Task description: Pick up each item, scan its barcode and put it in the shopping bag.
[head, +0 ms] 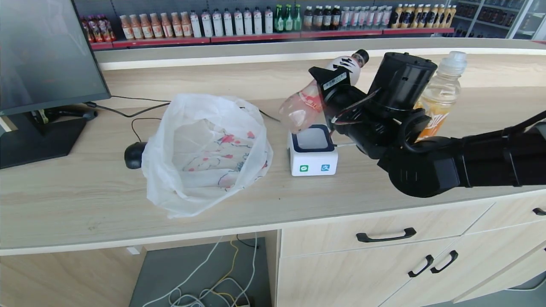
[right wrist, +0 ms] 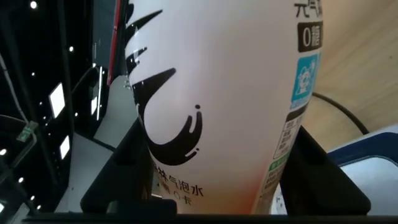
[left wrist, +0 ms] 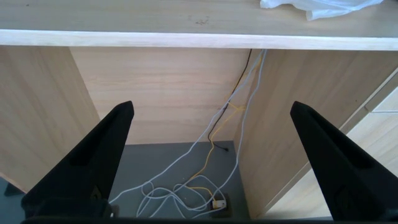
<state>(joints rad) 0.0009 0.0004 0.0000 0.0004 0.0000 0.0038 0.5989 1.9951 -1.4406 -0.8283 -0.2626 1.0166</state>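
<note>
Right hand (head: 329, 94) grips pink bottle (head: 300, 106), tilted over scanner (head: 313, 155), centre-right of frame; left hand (left wrist: 211, 155) open in front of counter (left wrist: 186, 25) edge, above its height.

The pink-bottomed clear plastic bottle (head: 300, 106) wears a white label with black brush strokes. At its eight o'clock, the translucent white plastic shopping bag (head: 160, 170) carries red print.

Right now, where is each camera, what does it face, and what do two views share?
Head view: on the head, facing down at counter, shopping bag and scanner; right gripper shows, holding the bottle.
Left wrist view: in front of the counter's edge, above its height, facing cables; open left gripper shows.
Right wrist view: against the bottle, scanner behind; fingers flank it.
Shared: head and right wrist views show bottle and scanner.
</note>
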